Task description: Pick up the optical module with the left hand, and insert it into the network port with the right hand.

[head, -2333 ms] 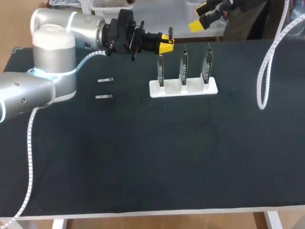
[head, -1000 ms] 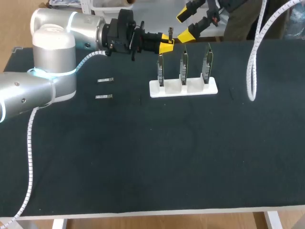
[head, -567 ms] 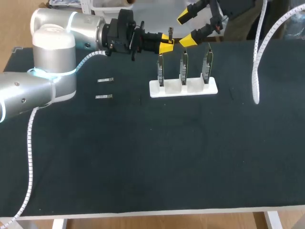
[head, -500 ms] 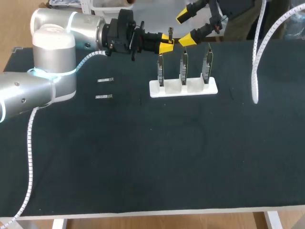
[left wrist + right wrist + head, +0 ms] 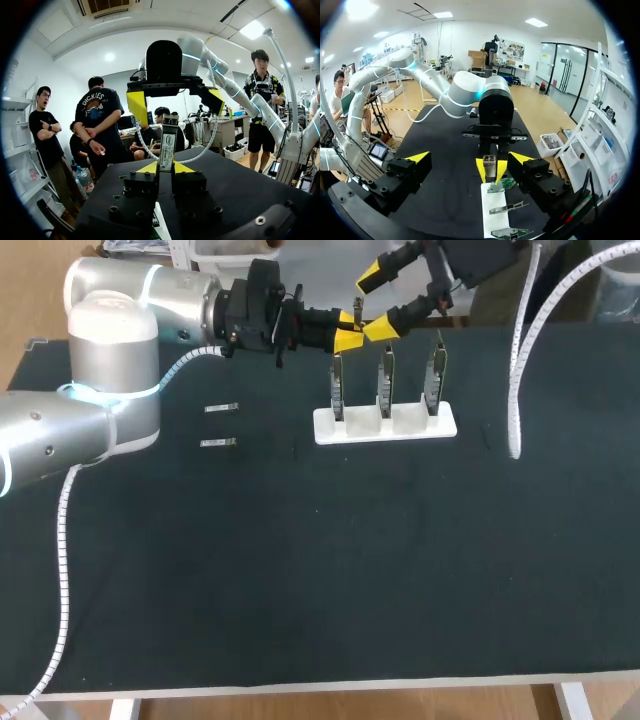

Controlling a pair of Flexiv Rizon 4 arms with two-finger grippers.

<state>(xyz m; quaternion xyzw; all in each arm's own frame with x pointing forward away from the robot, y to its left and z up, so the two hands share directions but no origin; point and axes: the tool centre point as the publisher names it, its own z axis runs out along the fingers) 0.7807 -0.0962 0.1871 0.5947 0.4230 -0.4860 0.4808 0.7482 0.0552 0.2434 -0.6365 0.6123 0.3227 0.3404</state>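
Left hand (image 5: pixel 347 336) is clamped tight, its yellow tips pressed on either side of the optical module (image 5: pixel 166 145). It holds the module by one end, and the free end sticks out beyond the fingertips. The hand hangs over the far edge of the tabletop (image 5: pixel 330 570), just above the leftmost of the three network port boards (image 5: pixel 385 385).

Right hand (image 5: pixel 376 304) comes in over the far edge, facing the left one head-on. Its fingers are spread wide and it holds nothing. In the left wrist view the two yellow fingers stand off to either side of the module's free end, clear of it. In the head view the nearer tip sits just beside the left hand's yellow tips; whether they touch cannot be told.

The boards stand upright in a row in a white holder (image 5: pixel 385 427), near the far edge and a little right of the tabletop's middle. In the right wrist view the holder lies under and ahead of the open fingers.

Two spare modules (image 5: pixel 220 409) lie flat, one behind the other, left of the holder and well apart from it. A white cable (image 5: pixel 515 390) hangs down over the far right part. The near half of the tabletop is open dark surface.
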